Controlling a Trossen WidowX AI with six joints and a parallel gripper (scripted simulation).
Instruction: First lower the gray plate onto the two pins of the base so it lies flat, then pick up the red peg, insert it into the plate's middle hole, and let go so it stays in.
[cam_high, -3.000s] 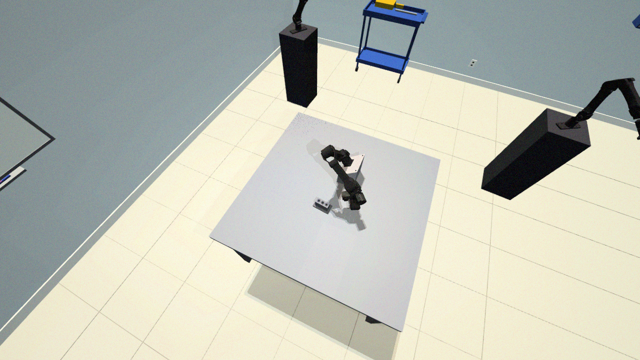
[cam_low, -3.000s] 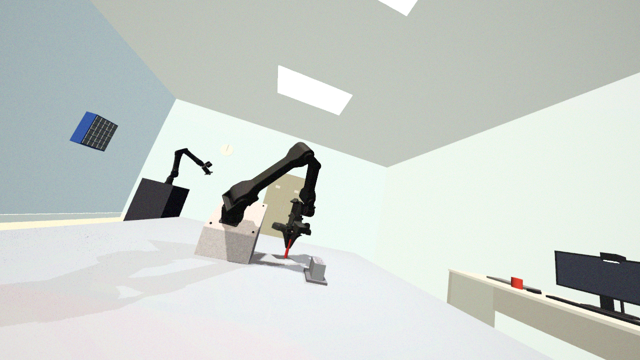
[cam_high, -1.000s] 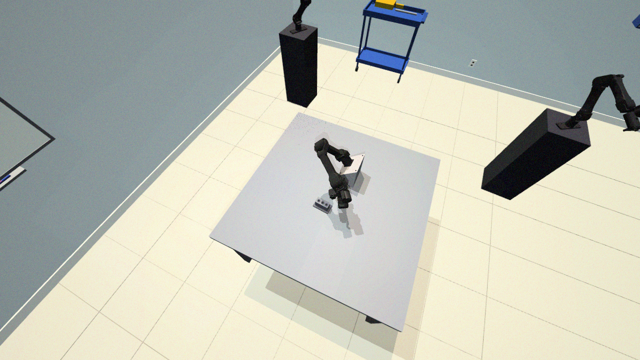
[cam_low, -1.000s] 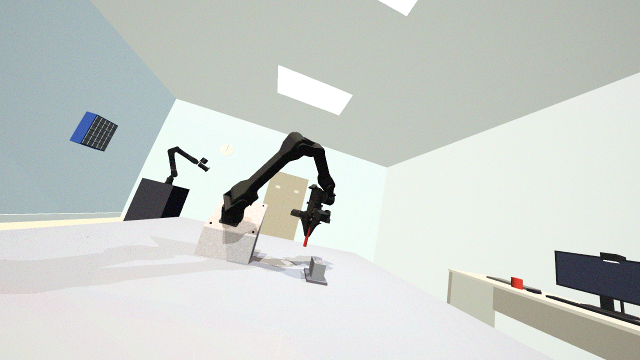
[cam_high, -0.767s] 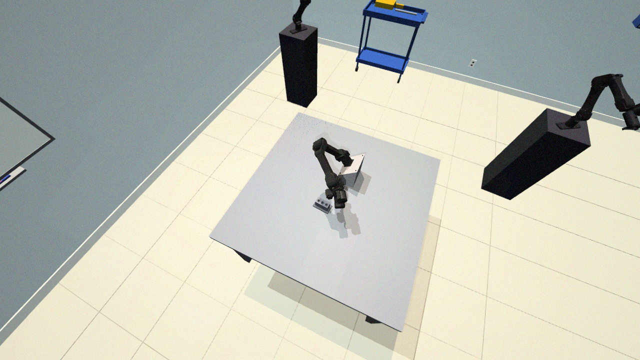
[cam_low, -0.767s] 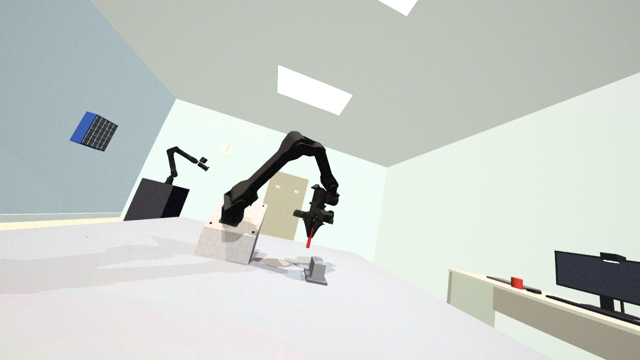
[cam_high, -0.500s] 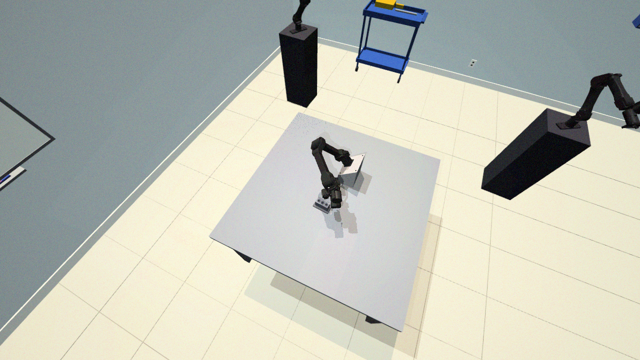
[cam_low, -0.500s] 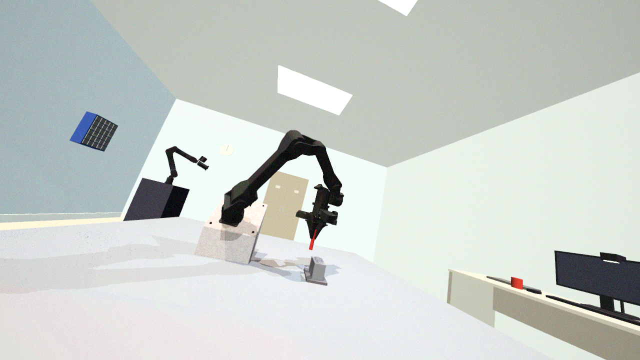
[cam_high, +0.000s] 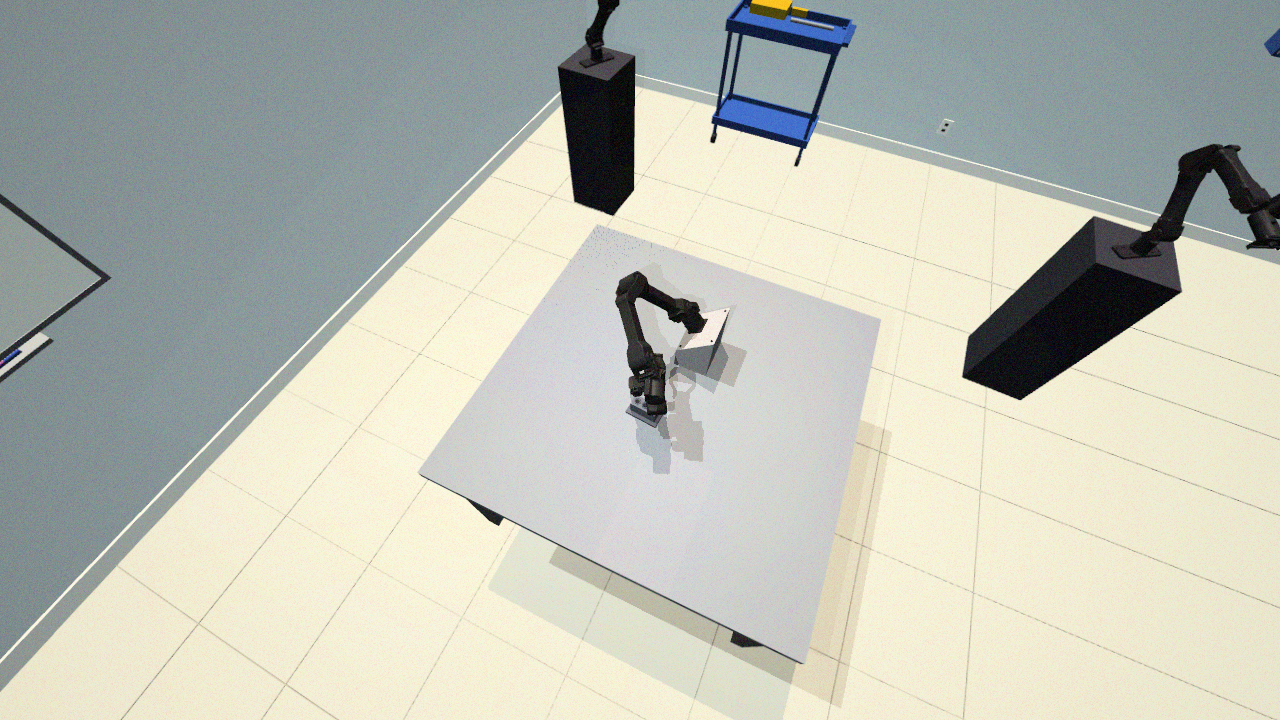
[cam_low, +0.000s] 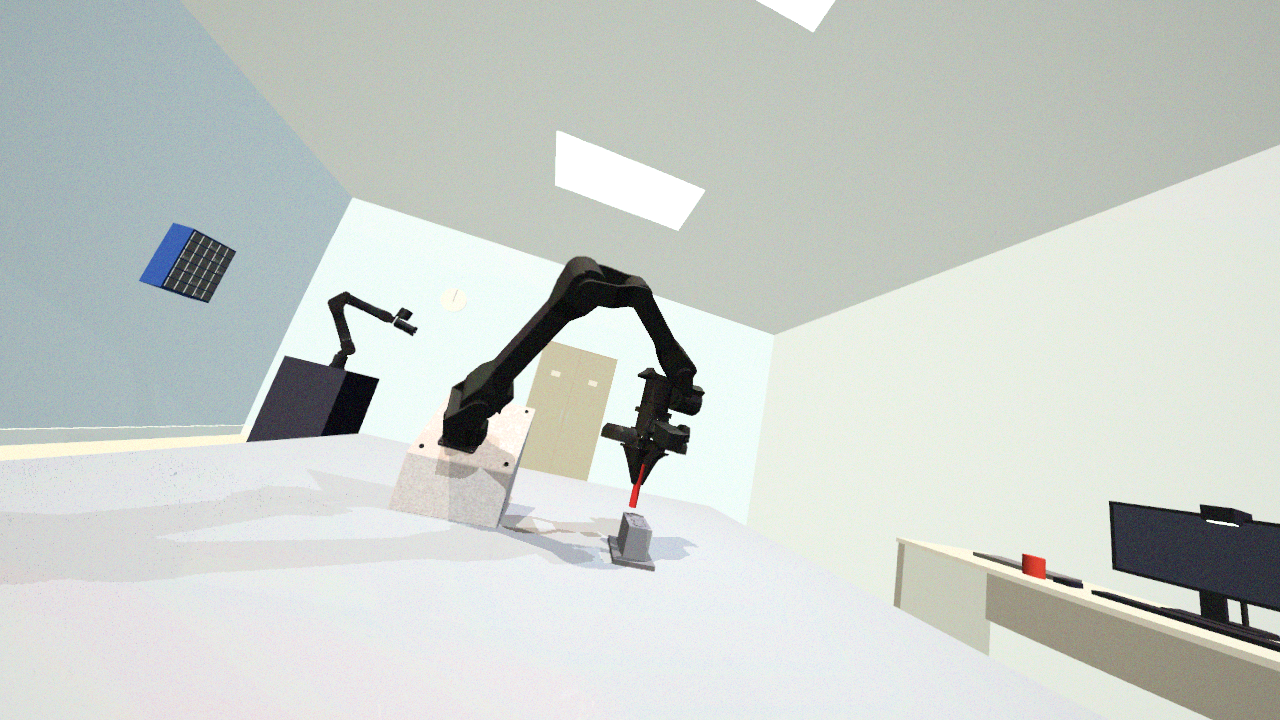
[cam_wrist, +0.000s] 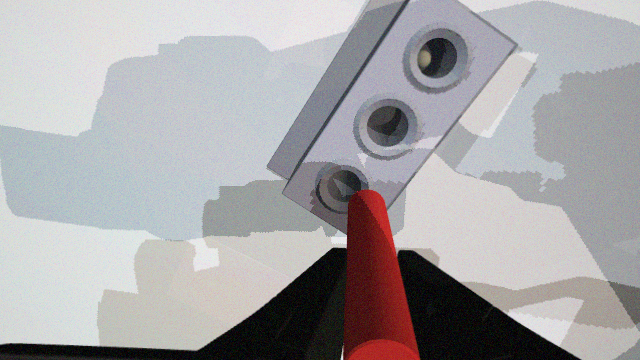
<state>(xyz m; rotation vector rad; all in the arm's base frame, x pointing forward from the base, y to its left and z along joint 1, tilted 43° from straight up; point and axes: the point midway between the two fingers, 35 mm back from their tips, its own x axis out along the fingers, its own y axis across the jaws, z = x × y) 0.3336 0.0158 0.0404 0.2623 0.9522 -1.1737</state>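
The gray plate (cam_wrist: 414, 91) shows three holes in a row and looks flat on the base (cam_low: 631, 565) (cam_high: 640, 418), which has a wide foot. A pale pin end shows inside the far hole in the wrist view. My gripper (cam_low: 639, 483) (cam_wrist: 371, 264) is shut on the red peg (cam_low: 634, 496) (cam_wrist: 372, 285) and holds it above the plate, slightly tilted in the exterior view. In the wrist view, the peg's lower end overlaps the rim of the nearest end hole, not the middle one. The arm hides the peg and fingertips in the top view.
The base stands on the gray table (cam_high: 554, 447). My arm's speckled mounting block (cam_high: 696, 360) (cam_low: 447, 488) stands behind it. Two other arms stand on dark pedestals (cam_high: 601, 134) (cam_high: 1065, 313) off the table. A blue cart (cam_high: 765, 120) is by the wall.
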